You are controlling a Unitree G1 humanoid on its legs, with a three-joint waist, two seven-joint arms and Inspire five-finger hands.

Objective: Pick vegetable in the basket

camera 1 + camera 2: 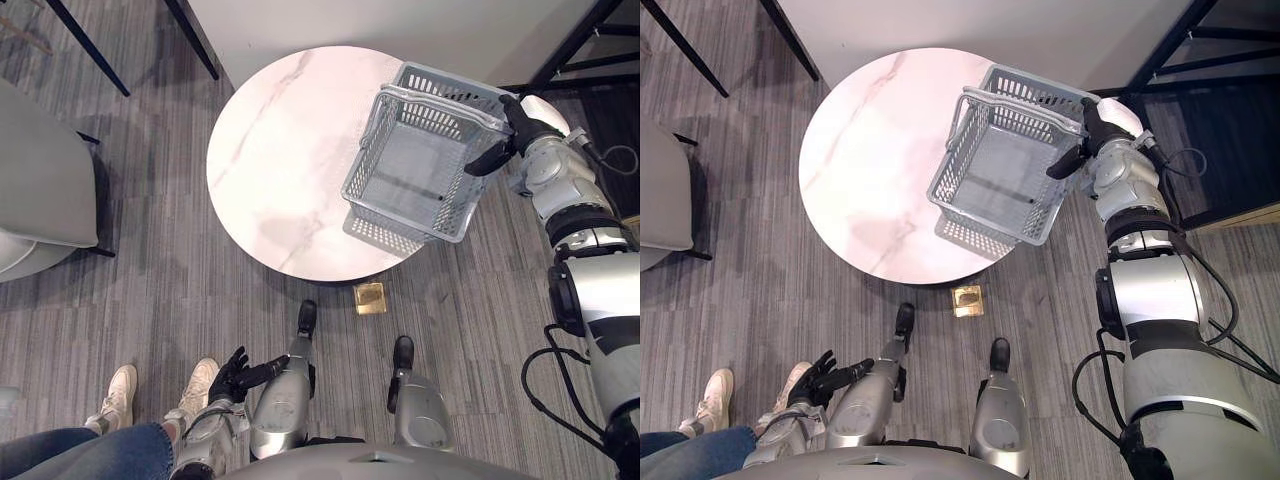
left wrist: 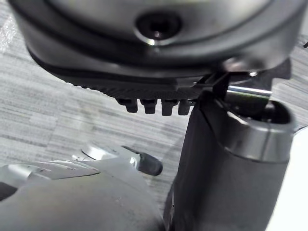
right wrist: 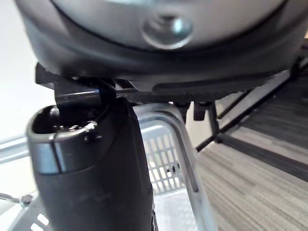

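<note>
A grey wire basket (image 1: 400, 215) hangs tilted over the right edge of the round marble table (image 1: 280, 150). It casts a shadow on the tabletop, and nothing lies inside it. My right hand (image 1: 510, 125) is starting to close on the basket's handle (image 3: 178, 139) at its far right corner, with the thumb (image 3: 91, 183) against the rim. The same hand (image 1: 1090, 140) and basket (image 1: 985, 215) appear in the right eye view. My left hand (image 1: 235, 375) hangs low by my side over the carpet with its fingers spread and holding nothing.
A grey chair (image 1: 40, 190) stands left of the table. A person's shoes (image 1: 120, 395) and a jeans leg (image 1: 70, 450) are at the lower left. A small brass-coloured square (image 1: 371, 298) lies on the floor by the table's near edge. Black furniture legs (image 1: 580, 40) stand at the back right.
</note>
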